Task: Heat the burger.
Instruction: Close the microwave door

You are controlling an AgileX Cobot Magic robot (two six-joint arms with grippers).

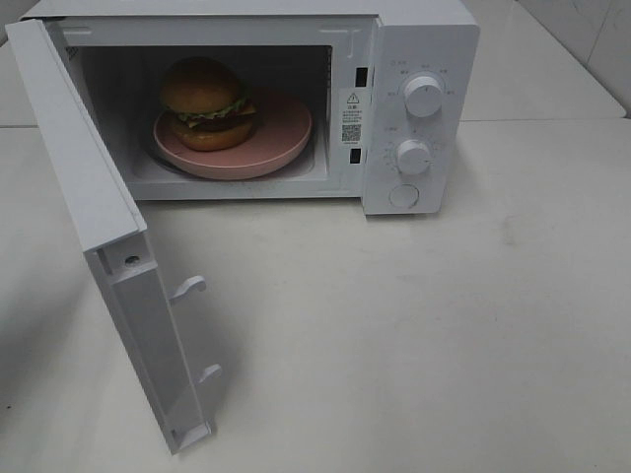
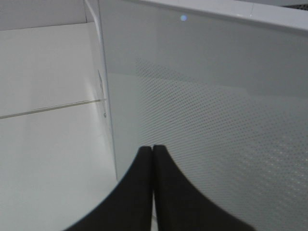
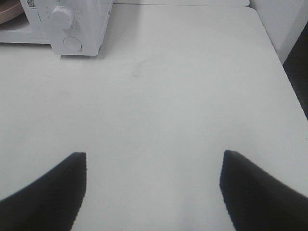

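The burger [image 1: 207, 102], with golden-brown bun, green lettuce and dark patty, sits on a round pink plate [image 1: 276, 148] inside the white microwave [image 1: 419, 59]. The microwave door [image 1: 89, 212] stands wide open, swung out to the left. Neither gripper shows in the exterior high view. In the left wrist view my left gripper [image 2: 153, 149] is shut and empty, its fingertips just short of the outer face of the door [image 2: 216, 106]. In the right wrist view my right gripper [image 3: 154, 156] is open and empty above the bare table, well back from the microwave's control panel [image 3: 72, 24].
The microwave has two knobs [image 1: 424, 97] [image 1: 413, 156] and a round button [image 1: 404, 195] on its right panel. Door latch hooks [image 1: 187, 286] stick out from the door's inner edge. The white table [image 1: 414, 335] spreads in front; its right edge shows in the right wrist view [image 3: 284, 77].
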